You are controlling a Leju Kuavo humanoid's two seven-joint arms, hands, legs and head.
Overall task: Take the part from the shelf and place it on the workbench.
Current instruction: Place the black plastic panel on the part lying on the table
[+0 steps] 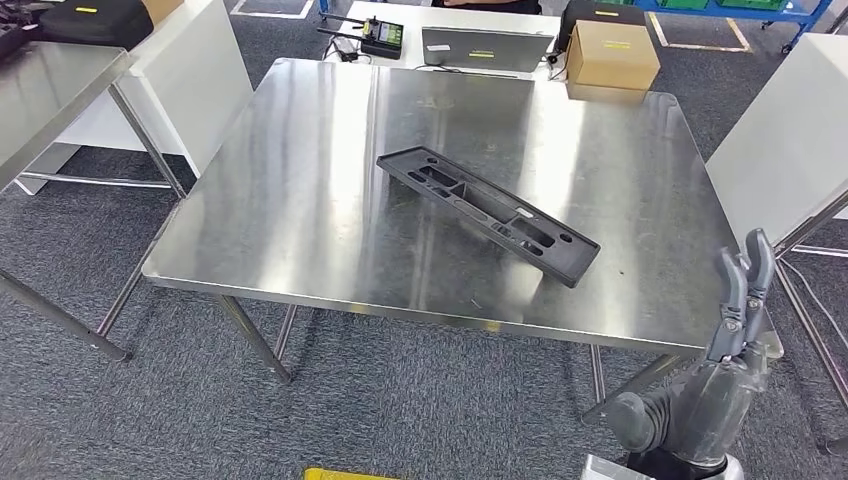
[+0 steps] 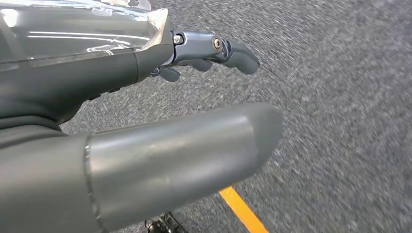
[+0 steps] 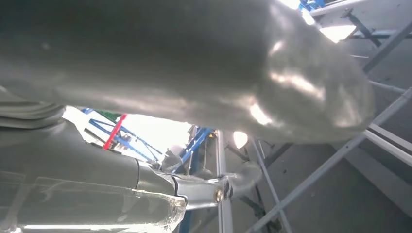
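Right hand is rising at the near right corner of the workbench, just off its edge, fingers pointing up and slightly apart, holding nothing. Its forearm is being cut off by the bottom of the head view. In the right wrist view the thumb is looming large and blurred, hiding most of the scene; thin table legs and blue framing behind it are hard to make out.

Left hand is hanging over grey carpet, fingers loosely curled with nothing in them, thumb lying apart below. An orange floor line is running beside it; the carpet is motion-blurred.

The part, a long black plastic moulding with recesses, is lying flat on the workbench, running diagonally from the middle toward the near right edge, touched by neither hand.

At the far right corner a cardboard box is sitting. Beyond the far edge, on a white table, a laptop and a black controller are lying, partly cut off. A second steel table is standing at left, only partly visible.
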